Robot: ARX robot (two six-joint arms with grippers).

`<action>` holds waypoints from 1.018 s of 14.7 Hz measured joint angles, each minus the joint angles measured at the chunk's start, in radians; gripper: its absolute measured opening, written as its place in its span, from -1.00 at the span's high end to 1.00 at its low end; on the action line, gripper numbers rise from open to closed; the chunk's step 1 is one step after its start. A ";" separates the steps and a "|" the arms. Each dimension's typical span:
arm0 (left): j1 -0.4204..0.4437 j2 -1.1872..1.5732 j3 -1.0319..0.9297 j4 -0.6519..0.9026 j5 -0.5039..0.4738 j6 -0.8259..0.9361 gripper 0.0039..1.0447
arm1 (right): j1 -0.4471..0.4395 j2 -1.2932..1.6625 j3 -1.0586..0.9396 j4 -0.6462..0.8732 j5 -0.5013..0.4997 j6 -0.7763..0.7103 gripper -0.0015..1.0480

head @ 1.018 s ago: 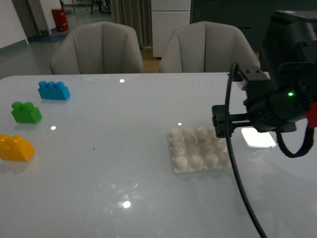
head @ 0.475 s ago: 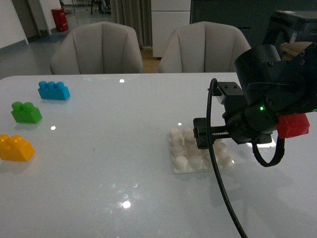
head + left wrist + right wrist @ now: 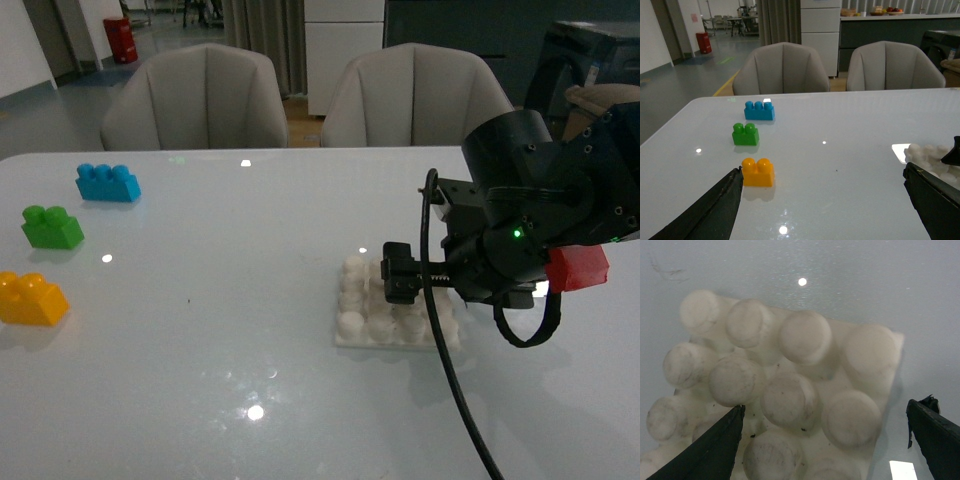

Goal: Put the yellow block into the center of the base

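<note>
base (image 3: pixel 805 337) under right end effector (image 3: pixel 824 409) w/ jaws apart

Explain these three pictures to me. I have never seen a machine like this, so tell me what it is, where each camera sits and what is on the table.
This is a robot with two arms, each ending in a two-fingered gripper. The front view looks out from the robot's body over a glossy white table; the bulky black right arm reaches in there. The other two views come from cameras on the wrists, looking out between the dark fingers. On the table lie a flat square white plastic plate with round studs, a small yellow-orange two-stud brick, a green two-stud brick and a blue three-stud brick. The right gripper is open, close to the studded plate. The left gripper is open, facing the bricks. Neither holds anything.
</note>
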 joint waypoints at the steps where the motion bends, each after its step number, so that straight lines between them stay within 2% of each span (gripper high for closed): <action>1: 0.000 0.000 0.000 0.000 0.000 0.000 -0.88 | 0.013 0.003 0.002 0.003 -0.003 0.014 -0.88; 15: 0.000 0.000 0.000 0.000 0.000 0.000 -0.88 | 0.182 0.089 0.181 -0.064 -0.019 0.186 -0.88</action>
